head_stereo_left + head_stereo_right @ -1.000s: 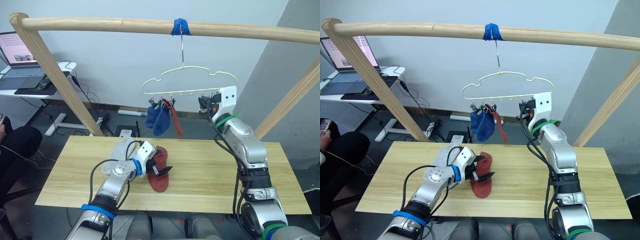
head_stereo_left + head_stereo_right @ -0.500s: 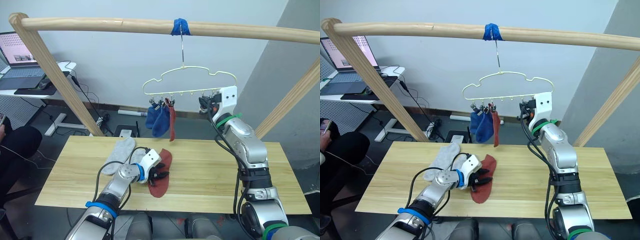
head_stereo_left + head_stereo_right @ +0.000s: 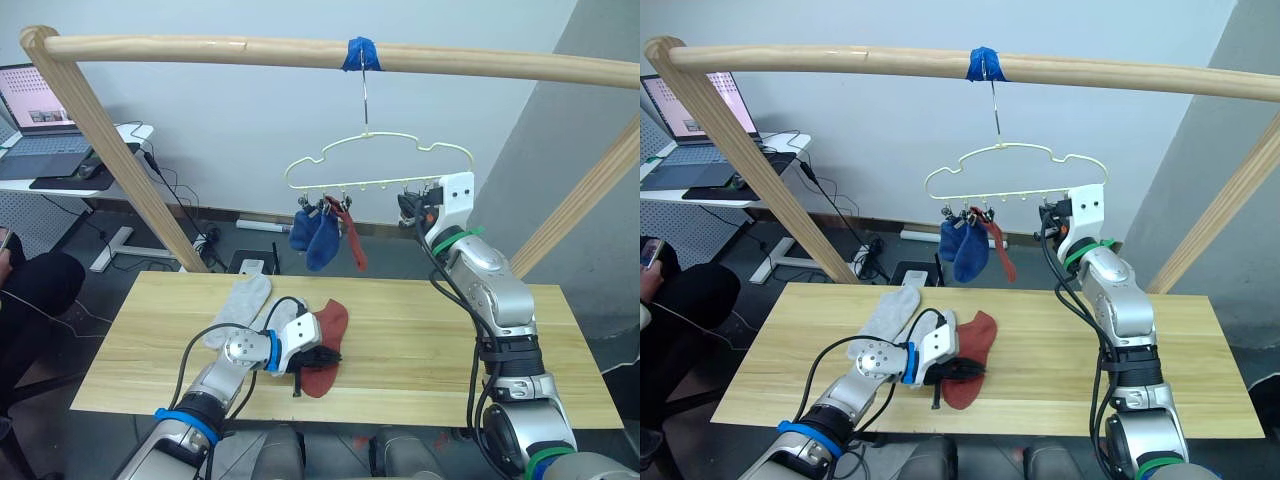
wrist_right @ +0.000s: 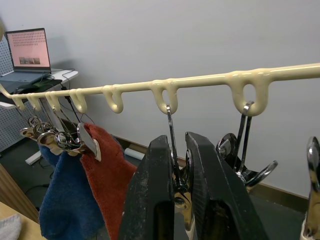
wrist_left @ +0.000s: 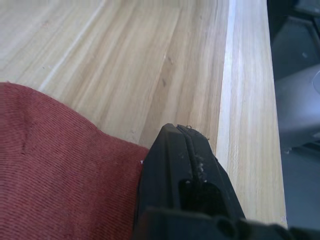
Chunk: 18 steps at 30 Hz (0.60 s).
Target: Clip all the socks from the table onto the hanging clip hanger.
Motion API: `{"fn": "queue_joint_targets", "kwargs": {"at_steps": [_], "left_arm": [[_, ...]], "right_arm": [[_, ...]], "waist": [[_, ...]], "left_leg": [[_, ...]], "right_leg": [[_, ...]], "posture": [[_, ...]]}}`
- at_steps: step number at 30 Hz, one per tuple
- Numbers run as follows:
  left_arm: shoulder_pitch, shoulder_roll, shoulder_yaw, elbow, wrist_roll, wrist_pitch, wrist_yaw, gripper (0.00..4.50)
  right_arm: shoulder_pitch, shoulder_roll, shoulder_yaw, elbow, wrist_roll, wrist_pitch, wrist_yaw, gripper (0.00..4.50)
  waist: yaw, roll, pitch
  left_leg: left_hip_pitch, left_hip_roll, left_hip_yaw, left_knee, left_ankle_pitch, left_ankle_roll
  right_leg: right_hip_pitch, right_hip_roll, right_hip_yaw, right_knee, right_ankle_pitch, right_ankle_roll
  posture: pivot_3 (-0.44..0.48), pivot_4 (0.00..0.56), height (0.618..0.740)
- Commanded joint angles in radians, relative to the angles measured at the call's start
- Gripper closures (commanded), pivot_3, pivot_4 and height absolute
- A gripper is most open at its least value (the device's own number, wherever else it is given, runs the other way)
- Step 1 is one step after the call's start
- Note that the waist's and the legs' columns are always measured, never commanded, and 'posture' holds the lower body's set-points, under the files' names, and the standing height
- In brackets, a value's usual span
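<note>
The left gripper [image 3: 308, 358], low and left of centre in the left eye view, has its two black fingers pressed together, the tips resting at the right edge of a rust-red knit sock [image 3: 322, 335] lying flat on the long pale plank table [image 3: 420, 340]. In the left wrist view the shut fingers [image 5: 182, 165] meet the red cloth [image 5: 60, 175] right at its hem, and I cannot tell whether any fabric is pinched between them (it looks more like touching than holding). The sock's long axis runs up and rightward toward the middle of the frame, and the fingers lie across its middle. Just left of it lie light grey socks [image 3: 240, 305], also nearer the left arm.

The right gripper [image 4: 176, 165], upper right of centre in the eye views, is closed around a small metal clip [image 4: 172, 145] hanging from the thin cream wavy wire hanger [image 3: 380, 165]. At the hanger's left end hang two blue socks [image 3: 314, 238] and one rust-red sock [image 3: 350, 235].

The coming lift likely turns on this: the table sock lies directly beneath the left fingers, while the clip waits up and to the right.
</note>
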<state>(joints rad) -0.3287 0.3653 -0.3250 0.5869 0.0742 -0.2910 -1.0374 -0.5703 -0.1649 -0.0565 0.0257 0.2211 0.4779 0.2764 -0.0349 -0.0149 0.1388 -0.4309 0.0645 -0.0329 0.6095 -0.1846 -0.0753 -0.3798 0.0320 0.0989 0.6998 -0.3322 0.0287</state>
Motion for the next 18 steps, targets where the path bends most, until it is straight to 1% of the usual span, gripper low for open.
{"fn": "queue_joint_targets", "kwargs": {"at_steps": [1, 4, 7, 12, 13, 15, 18], "left_arm": [[-0.047, -0.023, 0.047, 0.007, -0.001, 0.087, 0.108, 3.37], [-0.069, -0.037, 0.034, 0.044, 0.046, 0.102, 0.183, 2.49], [-0.085, -0.045, 0.018, 0.074, 0.08, 0.106, 0.232, 1.59], [-0.099, -0.044, 0.003, 0.105, 0.106, 0.166, 0.238, 0.1], [-0.1, -0.044, 0.001, 0.111, 0.111, 0.184, 0.237, 0.02], [-0.103, -0.044, -0.006, 0.12, 0.119, 0.197, 0.235, 0.02], [-0.098, -0.044, -0.029, 0.112, 0.111, 0.184, 0.171, 0.02]], "right_arm": [[-0.012, -0.004, -0.017, -0.021, 0.008, -0.003, -0.011, 4.39], [-0.009, -0.005, -0.017, -0.022, 0.007, -0.004, -0.013, 4.39], [-0.008, -0.006, -0.017, -0.022, 0.006, -0.004, -0.014, 4.39], [-0.007, -0.01, -0.017, -0.023, 0.006, -0.003, -0.016, 4.39], [-0.007, -0.01, -0.017, -0.023, 0.006, -0.003, -0.017, 4.39], [-0.008, -0.011, -0.017, -0.023, 0.006, -0.003, -0.018, 4.39], [-0.007, -0.01, -0.017, -0.024, 0.007, -0.003, -0.018, 4.39]], "waist": [[0.0, 0.0, 0.0], [-0.001, 0.0, 0.0], [-0.004, 0.0, 0.0], [-0.004, 0.0, 0.0], [-0.004, 0.0, 0.0], [-0.005, 0.0, 0.0], [-0.006, 0.0, -0.001]], "left_leg": [[0.0, 0.0, 0.0, 0.0, 0.0, 0.0], [0.0, 0.0, 0.0, 0.0, 0.0, 0.0], [0.0, 0.0, 0.0, 0.0, 0.0, 0.0], [0.0, 0.0, 0.0, 0.0, 0.0, 0.0], [0.0, 0.0, 0.0, 0.001, 0.0, 0.0], [0.0, 0.0, 0.0, 0.001, 0.0, 0.0], [0.0, 0.0, 0.0, 0.001, 0.0, 0.0]], "right_leg": [[0.0, 0.0, 0.0, 0.0, 0.0, 0.0], [0.0, 0.0, 0.0, 0.001, 0.0, 0.0], [0.0, 0.0, 0.0, 0.0, 0.0, 0.0], [0.0, 0.0, 0.0, 0.001, 0.0, 0.0], [0.0, 0.0, 0.0, 0.001, 0.0, 0.0], [0.0, 0.0, 0.0, 0.001, 0.0, 0.0], [0.0, 0.0, 0.0, 0.002, 0.0, 0.0]], "posture": [[-0.031, 0.111, 0.74], [-0.035, 0.113, 0.74], [-0.037, 0.112, 0.74], [-0.041, 0.114, 0.74], [-0.042, 0.113, 0.74], [-0.042, 0.113, 0.74], [-0.042, 0.113, 0.74]]}}
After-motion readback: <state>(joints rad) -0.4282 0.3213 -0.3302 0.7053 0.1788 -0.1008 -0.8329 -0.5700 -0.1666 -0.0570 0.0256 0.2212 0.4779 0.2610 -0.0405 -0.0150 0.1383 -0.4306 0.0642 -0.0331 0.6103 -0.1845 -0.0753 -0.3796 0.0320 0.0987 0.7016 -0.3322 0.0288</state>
